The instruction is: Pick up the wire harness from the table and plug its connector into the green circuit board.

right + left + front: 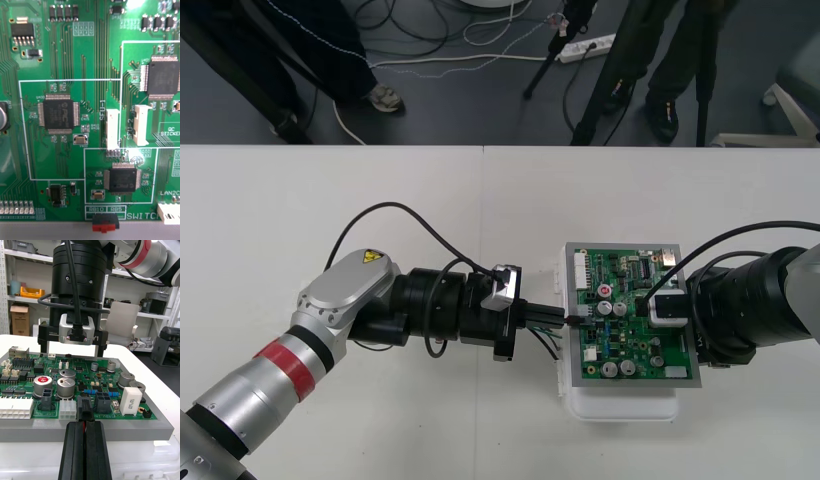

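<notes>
Left wrist view: left gripper [85, 426] closed on plug [85, 409] at board [80, 379] edge.

Front cam sits high over the green circuit board on its white base [628, 315], looking steeply down, far enough back to catch all of it. Right wrist cam hangs super close above the board, facing flat onto its surface. Left wrist cam sits low at the board's edge, looking level across it at the black two-finger right gripper [72, 353] over its far side, which the front cam also catches.
</notes>
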